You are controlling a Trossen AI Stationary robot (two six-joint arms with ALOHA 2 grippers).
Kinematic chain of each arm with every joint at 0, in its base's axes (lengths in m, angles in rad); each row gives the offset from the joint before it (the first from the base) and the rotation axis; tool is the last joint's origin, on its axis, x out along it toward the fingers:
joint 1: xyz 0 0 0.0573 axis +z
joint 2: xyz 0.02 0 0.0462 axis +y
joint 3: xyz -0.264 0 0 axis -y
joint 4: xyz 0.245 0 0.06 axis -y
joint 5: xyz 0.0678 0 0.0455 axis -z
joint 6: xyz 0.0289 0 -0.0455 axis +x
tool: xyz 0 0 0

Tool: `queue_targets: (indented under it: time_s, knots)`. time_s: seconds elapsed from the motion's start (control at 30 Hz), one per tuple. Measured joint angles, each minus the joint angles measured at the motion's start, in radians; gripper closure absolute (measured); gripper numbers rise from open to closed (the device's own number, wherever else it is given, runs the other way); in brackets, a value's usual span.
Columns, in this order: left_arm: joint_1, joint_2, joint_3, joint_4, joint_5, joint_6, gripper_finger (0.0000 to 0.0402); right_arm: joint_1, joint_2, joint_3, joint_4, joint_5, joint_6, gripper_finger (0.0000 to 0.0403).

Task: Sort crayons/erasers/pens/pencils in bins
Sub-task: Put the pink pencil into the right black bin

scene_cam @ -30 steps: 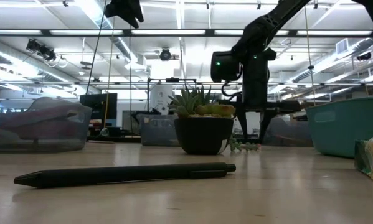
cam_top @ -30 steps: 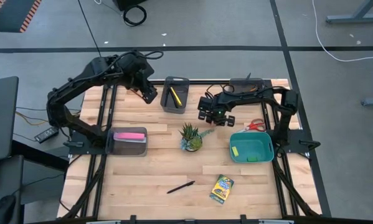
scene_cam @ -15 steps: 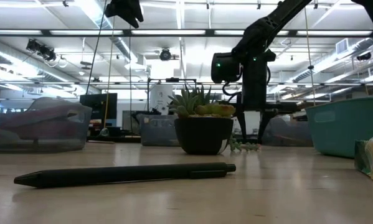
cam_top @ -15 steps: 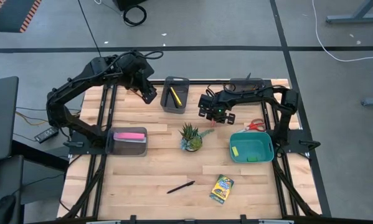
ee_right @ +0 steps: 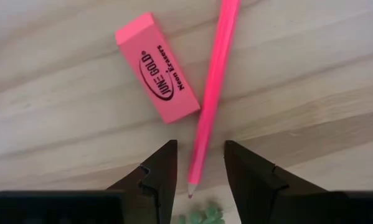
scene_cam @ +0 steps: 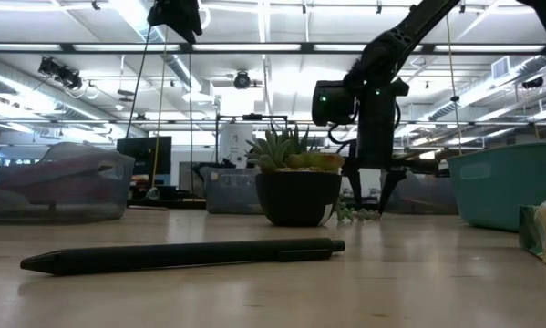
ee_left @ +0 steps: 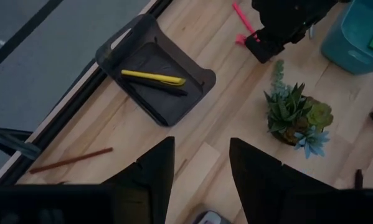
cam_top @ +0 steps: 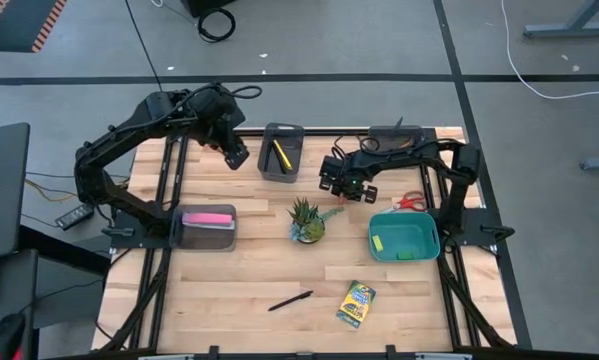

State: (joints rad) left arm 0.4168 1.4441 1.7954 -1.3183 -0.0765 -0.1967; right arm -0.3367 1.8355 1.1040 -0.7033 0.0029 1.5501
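Finds the right gripper (cam_top: 341, 186) just behind the potted plant (cam_top: 307, 221), low over the table (cam_top: 229, 290). Shows its fingers (ee_right: 158, 175) parted by a moderate gap, clamped on nothing. Sees a pink pencil (ee_right: 212, 87) on the wood with its tip in that gap, touching neither finger, and a pink eraser (ee_right: 165, 67) lying against the pencil's side. Catches a few plant leaves at the edge of the right wrist view.

Places the left gripper (cam_top: 236, 155) behind the plant too, off toward the left arm's side and raised well above the table. Shows its fingers (ee_left: 152, 169) likewise apart and empty, hanging just beside the dark bin (cam_top: 281, 133), touching nothing.

Locates a yellow pen (ee_left: 154, 77) and a black pen (ee_left: 160, 88) side by side in that dark bin behind the plant. Puts the teal bin (cam_top: 372, 232) beside the plant on the right arm's side, with small yellow and green erasers inside. Puts a grey bin (cam_top: 184, 240) with a long pink bar (cam_top: 208, 218) on the plant's other side. Leaves the crayon box (cam_top: 356, 303) and another black pen (cam_top: 291, 300) in front of the plant, near each other.

Against a second ago: finds the right gripper dipped slightly lower, and the left gripper nudged a little. Keeps both gaps the same and every item where it lay.
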Motion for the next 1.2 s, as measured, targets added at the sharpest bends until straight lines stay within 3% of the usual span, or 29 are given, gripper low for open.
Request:
queue_targets:
  time_s: [0.2, 0.63, 0.97, 1.2]
  knots:
    - [0.000, 0.000, 0.000, 0.005, 0.000, 0.001, 0.0239, -0.001, -0.001, -0.012, -0.021, -0.008, -0.012, 0.0274]
    - [0.000, 0.000, 0.000, 0.017, 0.000, -0.006, 0.0239, -0.001, 0.000, -0.015, -0.047, -0.004, -0.096, 0.0356]
    - [0.000, 0.000, 0.000, 0.059, 0.000, -0.062, 0.0239, -0.002, 0.000, -0.001, -0.076, -0.041, -0.201, 0.0361]
    - [0.000, 0.000, 0.000, 0.059, 0.000, -0.107, 0.0239, 0.002, 0.002, 0.073, -0.187, -0.066, -0.240, 0.0362]
